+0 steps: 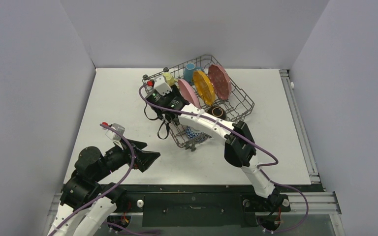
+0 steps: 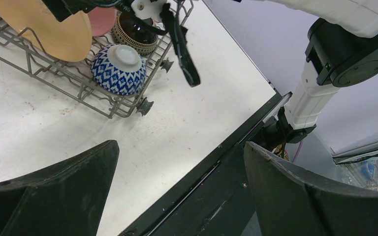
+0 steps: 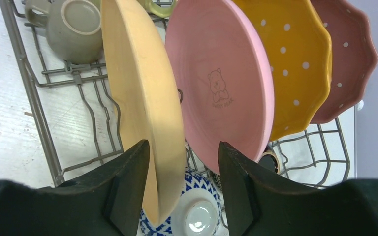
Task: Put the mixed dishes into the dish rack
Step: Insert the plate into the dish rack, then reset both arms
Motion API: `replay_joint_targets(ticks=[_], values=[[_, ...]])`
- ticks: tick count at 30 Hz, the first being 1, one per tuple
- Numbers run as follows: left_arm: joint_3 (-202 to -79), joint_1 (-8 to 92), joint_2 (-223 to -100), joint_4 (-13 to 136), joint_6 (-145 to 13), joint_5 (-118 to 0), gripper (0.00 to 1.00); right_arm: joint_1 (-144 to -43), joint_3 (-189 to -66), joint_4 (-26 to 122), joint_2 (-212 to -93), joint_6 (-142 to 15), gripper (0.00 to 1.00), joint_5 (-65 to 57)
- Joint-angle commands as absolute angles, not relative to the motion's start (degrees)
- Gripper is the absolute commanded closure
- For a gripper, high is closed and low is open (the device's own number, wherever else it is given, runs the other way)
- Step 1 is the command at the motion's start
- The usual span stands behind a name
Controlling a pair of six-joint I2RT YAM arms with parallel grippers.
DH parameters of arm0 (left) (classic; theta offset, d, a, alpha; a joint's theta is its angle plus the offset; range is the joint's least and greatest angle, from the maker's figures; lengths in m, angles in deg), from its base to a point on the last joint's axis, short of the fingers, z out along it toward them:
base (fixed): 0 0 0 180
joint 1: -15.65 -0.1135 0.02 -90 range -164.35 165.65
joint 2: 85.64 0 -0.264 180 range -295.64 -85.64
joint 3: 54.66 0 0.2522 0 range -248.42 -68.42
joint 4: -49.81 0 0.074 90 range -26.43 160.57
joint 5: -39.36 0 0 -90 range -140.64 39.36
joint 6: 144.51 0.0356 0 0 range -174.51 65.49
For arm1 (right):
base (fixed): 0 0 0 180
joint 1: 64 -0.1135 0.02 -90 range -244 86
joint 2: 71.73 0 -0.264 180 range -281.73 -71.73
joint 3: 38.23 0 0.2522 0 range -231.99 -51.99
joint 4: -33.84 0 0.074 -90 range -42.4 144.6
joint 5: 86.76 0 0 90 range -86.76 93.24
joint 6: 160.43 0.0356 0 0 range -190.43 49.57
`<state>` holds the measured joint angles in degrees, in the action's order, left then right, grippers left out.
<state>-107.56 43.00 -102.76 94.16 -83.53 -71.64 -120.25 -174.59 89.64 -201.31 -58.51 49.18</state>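
Observation:
The dish rack [image 1: 246, 101] stands at the table's back middle. In the right wrist view, a tan plate [image 3: 142, 88], a pink plate [image 3: 221, 83], an orange dotted plate [image 3: 295, 59] and a dark-pink scalloped plate [image 3: 347, 59] stand on edge in it. My right gripper [image 3: 183, 145] is open astride the tan plate's lower rim: the plate lies against the left finger [image 3: 128, 182], with a gap to the other. Below sits an upturned blue-white bowl [image 3: 197, 216], with a dark-brown bowl [image 2: 135, 32] beside it. My left gripper [image 2: 180, 145] hangs open and empty over the table's near edge.
An olive mug [image 3: 76, 29] lies in the rack's far corner, and a light-blue mug [image 1: 189, 73] stands at its back. The right arm [image 1: 238, 140] stretches from its base across to the rack. White walls close in the table on three sides.

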Motion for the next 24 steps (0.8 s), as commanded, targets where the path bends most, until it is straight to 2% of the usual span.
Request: replay_joint_targets(ticks=[1, 13, 20, 24], values=[[-107.54, 42.54, -102.97, 91.17, -82.29, -72.77, 0.04, -120.56, -173.33, 88.23, -194.33, -56.39, 0.50, 47.08], [-107.55, 42.51, -102.56, 91.44, -82.11, -72.12, 0.04, -121.29, -168.58, 85.89, -187.02, -55.30, 0.42, 42.84], [-107.81, 42.45, -103.11, 91.92, -82.24, -70.94, 0.04, -121.39, -158.76, 81.95, -177.38, -53.98, 0.37, 40.90], [-108.16, 42.38, -104.02, 92.69, -82.44, -69.75, 0.04, -121.48, -152.98, 80.16, -171.34, -52.33, 0.30, 40.75]])
